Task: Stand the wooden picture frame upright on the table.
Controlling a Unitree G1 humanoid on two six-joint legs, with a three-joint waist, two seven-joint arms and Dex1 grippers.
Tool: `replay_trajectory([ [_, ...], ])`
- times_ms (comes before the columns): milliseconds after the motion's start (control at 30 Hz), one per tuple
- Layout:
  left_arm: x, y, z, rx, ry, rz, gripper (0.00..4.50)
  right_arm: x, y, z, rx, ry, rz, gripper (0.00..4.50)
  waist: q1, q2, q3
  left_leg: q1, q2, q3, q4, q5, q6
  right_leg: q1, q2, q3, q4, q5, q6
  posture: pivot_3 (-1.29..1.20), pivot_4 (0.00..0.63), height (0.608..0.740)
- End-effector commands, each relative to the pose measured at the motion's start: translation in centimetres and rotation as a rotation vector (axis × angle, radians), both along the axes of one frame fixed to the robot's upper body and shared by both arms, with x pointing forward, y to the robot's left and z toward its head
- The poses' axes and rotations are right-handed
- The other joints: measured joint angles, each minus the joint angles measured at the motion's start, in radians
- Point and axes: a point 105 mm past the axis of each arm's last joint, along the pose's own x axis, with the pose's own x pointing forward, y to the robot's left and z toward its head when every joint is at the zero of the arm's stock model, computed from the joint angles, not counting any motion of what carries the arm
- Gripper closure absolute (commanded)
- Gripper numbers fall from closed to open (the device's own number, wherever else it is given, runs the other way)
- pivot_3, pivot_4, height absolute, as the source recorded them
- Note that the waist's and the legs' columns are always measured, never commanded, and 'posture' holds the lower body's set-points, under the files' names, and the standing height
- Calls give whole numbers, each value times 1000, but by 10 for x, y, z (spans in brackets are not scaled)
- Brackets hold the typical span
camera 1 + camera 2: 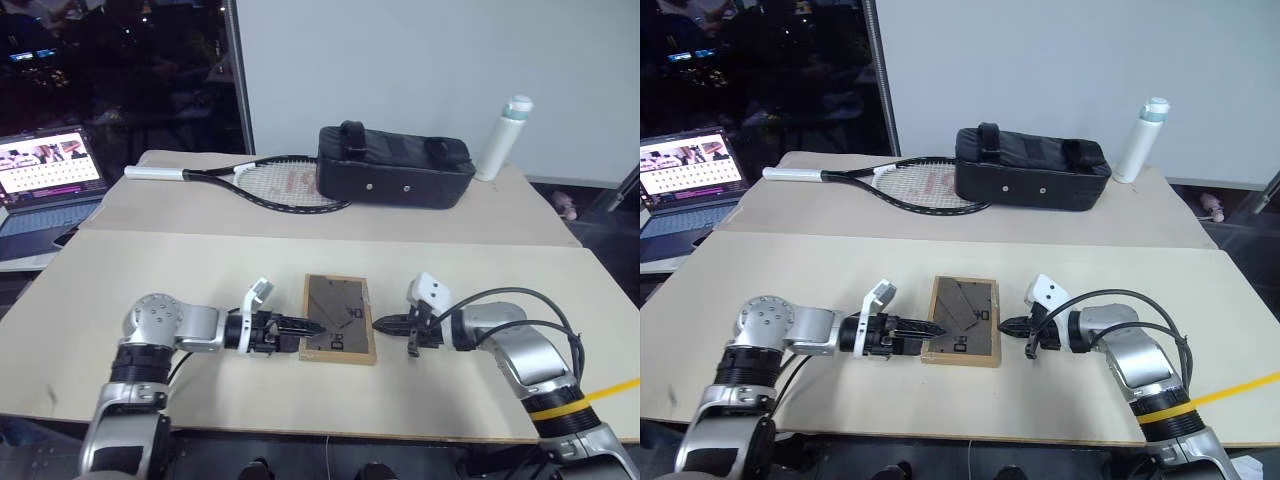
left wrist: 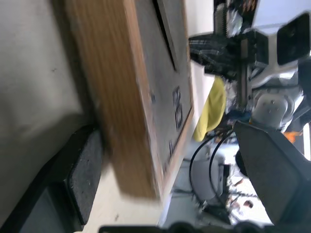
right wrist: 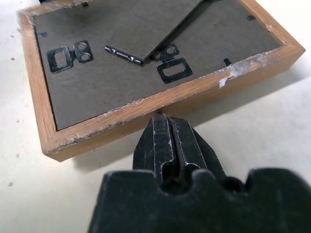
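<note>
The wooden picture frame [image 1: 340, 318] lies face down on the table [image 1: 200, 270], its dark back panel up and the fold-out stand [image 3: 146, 29] slightly raised. My left gripper [image 1: 312, 328] is at the frame's left edge and open. In the left wrist view its fingers [image 2: 82, 179] stand wide apart, with the light wood border [image 2: 116, 111] between them. My right gripper [image 1: 378, 323] is shut and empty. Its tips [image 3: 167, 128] point at the frame's right edge, touching it or just short of it.
On the rear table lie a black zippered bag [image 1: 395, 165], a tennis racket [image 1: 270, 185] and a white bottle [image 1: 503, 138]. An open laptop [image 1: 45, 180] stands off the table's left side. The front edge runs close below both arms.
</note>
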Motion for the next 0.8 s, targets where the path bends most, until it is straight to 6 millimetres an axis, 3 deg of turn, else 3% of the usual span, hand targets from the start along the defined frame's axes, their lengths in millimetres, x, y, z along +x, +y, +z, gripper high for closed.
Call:
replay_trajectory([
  [33, -4, -12, -16, 10, 80, 4, 69, -5, 2, 12, 27, -30, 5, 4500, 5, 0, 0, 0, 0, 0, 0, 0, 0, 0, 0, 0, -1, 0, 0, 0, 150, 720],
  [133, -4, -24, -12, -32, 75, 2, 69, -8, 3, 10, 35, -21, -6, 4500, 9, 0, 0, 0, -1, 0, 0, 0, 0, 1, 0, 0, -3, 1, 1, 0, 150, 720],
  [233, -7, -25, -9, -48, 63, 0, 839, -10, 3, 9, 31, -15, -13, 4500, 8, 0, -1, -1, -1, 0, 0, 0, 0, 2, 0, 0, -6, 1, 1, 0, 150, 720],
  [333, -8, -17, -10, -30, 59, 7, 2026, -6, -4, 8, 19, -20, -39, 4500, 1, 0, 0, -1, 0, 0, -2, 0, 0, 1, 0, 0, -6, 1, 1, 0, 150, 720],
  [500, -7, -16, -5, -10, 37, -22, 3653, 8, -17, 26, 39, -86, -96, 4500, -1, 0, 0, -1, 0, 0, -2, 0, 0, 1, 0, 0, -6, 2, 1, 0, 150, 720],
  [633, 1, -13, 12, -8, -31, -14, 3845, 18, -31, 63, 100, -125, -113, 4500, -2, -1, 0, -2, 0, 0, -1, 0, 0, 0, 0, 0, -6, 2, 1, 0, 150, 720],
  [733, 9, -10, 30, 77, -199, -23, 3856, 21, -24, 121, 334, -109, -77, 4500, -12, -1, 2, -2, 0, 0, -2, 0, 0, -1, 0, 0, -5, 2, 0, 0, 150, 720],
  [800, 13, -12, 43, 79, -272, -36, 3856, 19, -15, 132, 369, -88, -31, 4500, -17, -1, 2, -5, 0, -1, -2, 1, -1, -3, 1, 0, -5, 4, -1, 0, 150, 720],
])
